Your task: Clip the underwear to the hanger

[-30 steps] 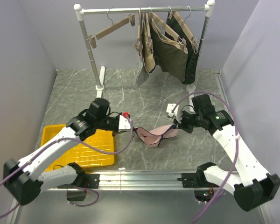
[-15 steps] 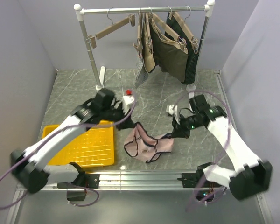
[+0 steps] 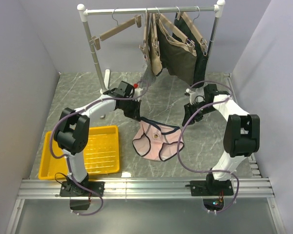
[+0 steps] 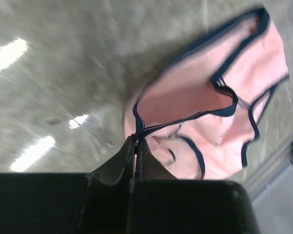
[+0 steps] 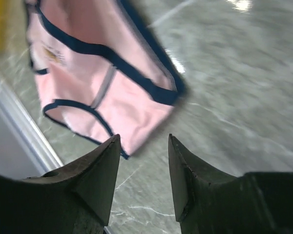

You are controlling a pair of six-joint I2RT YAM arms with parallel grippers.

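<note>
Your left gripper (image 3: 139, 117) (image 4: 136, 146) is clamped tight on the navy-edged waistband of the underwear (image 3: 158, 141) (image 4: 210, 97), its two dark fingertips pressed together over the trim in the left wrist view. The pale pink briefs hang from that pinch over about the middle of the worktop (image 3: 88, 97), waistband stretched toward the right side and the leg holes drooping toward the front edge; whether the lowest fold touches the surface cannot be told. Your right gripper (image 3: 187, 119) (image 5: 143, 141) stands just beside the free end of the waistband with its jaws apart and nothing between them; in its own camera the underwear (image 5: 88, 73) lies beyond the fingertips, apart from both. The hanger (image 3: 118, 30), a slim tan bar with a clip at each end, hangs bare and tilted on the rack (image 3: 127, 10) along the back edge, at the left of the rail. To its right on the same rail hang other tan hangers carrying dark olive garments (image 3: 178, 56) and a grey mesh garment (image 3: 147, 80). A yellow tray (image 3: 100, 156) sits at the front left corner.
</note>
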